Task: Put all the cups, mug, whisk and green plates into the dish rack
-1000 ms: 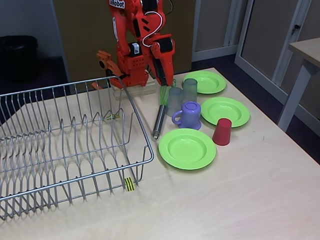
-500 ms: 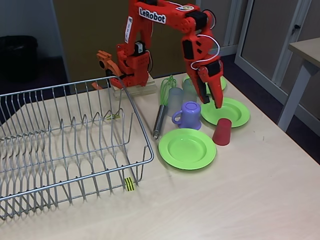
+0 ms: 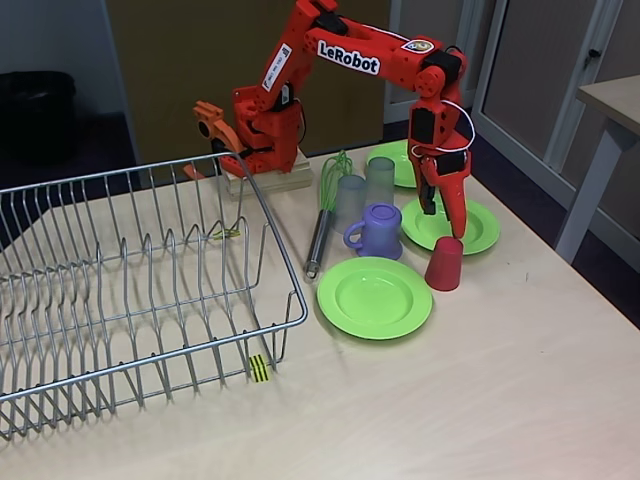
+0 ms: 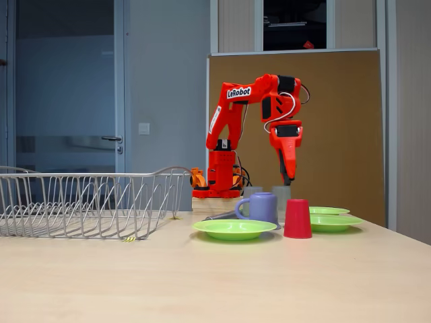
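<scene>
Above the red cup (image 3: pixel 444 264): gripper (image 3: pixel 446 222), pointing straight down, tip just over the cup's upturned base; it has swung further right from the mug side since half a second ago. Its fingers stand part open; nothing seen in its hold.

Left of the red cup: lilac mug (image 3: pixel 379 230), upside down, handle to the left.
Behind the mug: two grey-blue tumblers (image 3: pixel 351 200), with the whisk (image 3: pixel 322 222) lying just left of them.
In front of the mug: green plate (image 3: pixel 374 296).
Behind the red cup: second green plate (image 3: pixel 480 224); third plate (image 3: pixel 396 160) further back, partly hidden by the arm.
Well left of the red cup: dish rack (image 3: pixel 130 290), holding no dishes. All items unmoved.
</scene>
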